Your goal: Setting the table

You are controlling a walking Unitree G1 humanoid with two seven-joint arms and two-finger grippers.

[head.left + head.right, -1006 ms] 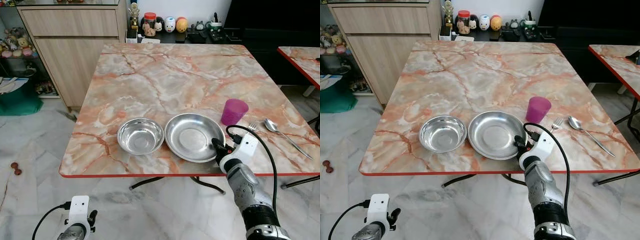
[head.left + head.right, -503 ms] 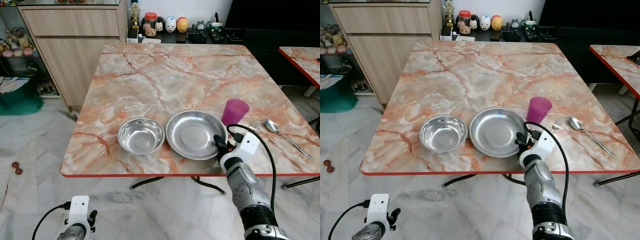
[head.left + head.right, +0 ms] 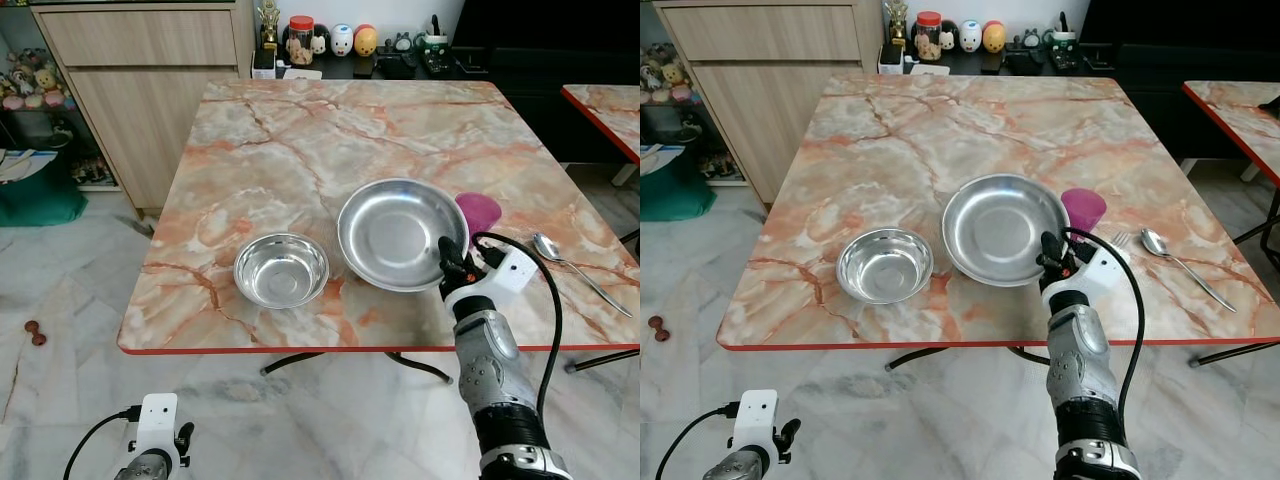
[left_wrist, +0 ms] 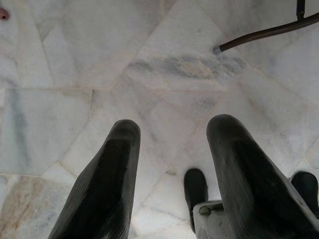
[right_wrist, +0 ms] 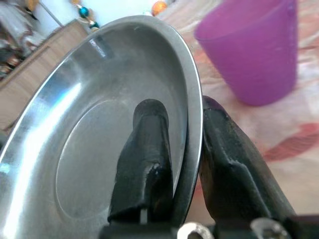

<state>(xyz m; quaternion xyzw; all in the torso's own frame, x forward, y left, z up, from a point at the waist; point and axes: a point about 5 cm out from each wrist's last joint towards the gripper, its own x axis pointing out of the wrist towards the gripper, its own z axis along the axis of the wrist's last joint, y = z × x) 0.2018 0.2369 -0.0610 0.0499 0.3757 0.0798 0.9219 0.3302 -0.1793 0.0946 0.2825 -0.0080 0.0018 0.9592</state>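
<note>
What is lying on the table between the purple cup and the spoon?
A fork lies between the purple cup and the spoon on the table, partly hidden by the right gripper; the right eye view shows it.

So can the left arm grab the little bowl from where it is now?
Probably not. The left gripper hangs well above the floor, in front of the table's near edge, while the bowl sits on top. It would have to lift first.

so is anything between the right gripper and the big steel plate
No. The right gripper is already clamped on the rim of the plate, one finger inside, one outside. The purple cup stands just beyond it.
</note>
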